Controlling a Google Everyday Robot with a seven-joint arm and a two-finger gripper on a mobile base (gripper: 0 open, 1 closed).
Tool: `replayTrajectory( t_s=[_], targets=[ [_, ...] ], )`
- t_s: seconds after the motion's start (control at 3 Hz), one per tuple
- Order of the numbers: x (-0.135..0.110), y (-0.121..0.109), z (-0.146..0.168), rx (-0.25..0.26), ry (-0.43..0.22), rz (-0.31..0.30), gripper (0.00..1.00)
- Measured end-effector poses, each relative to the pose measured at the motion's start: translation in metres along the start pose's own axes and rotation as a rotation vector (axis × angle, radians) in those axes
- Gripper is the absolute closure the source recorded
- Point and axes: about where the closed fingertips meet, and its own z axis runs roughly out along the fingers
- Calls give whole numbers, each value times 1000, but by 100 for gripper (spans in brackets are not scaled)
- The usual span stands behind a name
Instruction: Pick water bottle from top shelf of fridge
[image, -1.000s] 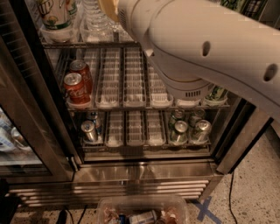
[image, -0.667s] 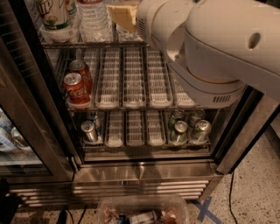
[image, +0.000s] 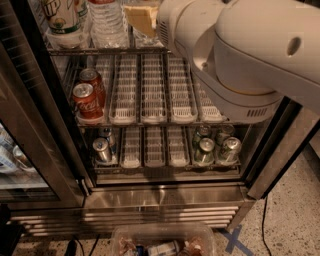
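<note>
The water bottle (image: 106, 20), clear and ribbed, stands on the top shelf (image: 100, 50) of the fridge (image: 165, 197); its upper part is cut off by the frame's top edge. A white-and-green printed bottle (image: 62, 17) stands to its left. My gripper (image: 142, 17) shows as a tan end at the top, just right of the water bottle and level with it. The big white arm (image: 250, 55) fills the upper right and hides the shelf's right side.
Red cans (image: 87, 100) stand at the left of the middle rack. Silver cans (image: 102, 147) and green cans (image: 215, 147) stand on the bottom rack. The glass door (image: 30, 125) is shut at the left. A clear plastic bin (image: 162, 240) lies on the floor in front.
My gripper has shifted right and a little lower, away from in front of the water bottle. The arm's bulk has moved right and up, uncovering more of the racks.
</note>
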Motion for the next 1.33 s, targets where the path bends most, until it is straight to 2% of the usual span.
replayTrajectory(
  t_s=[0.33, 0.67, 1.0, 1.33],
  targets=[
    [-2, 2, -3, -6, 2, 8, 100],
    [-1, 16, -42, -48, 16, 18, 100],
    [11, 44, -93, -143, 51, 12, 100],
    [6, 62, -100, -198, 45, 3, 100]
  ],
)
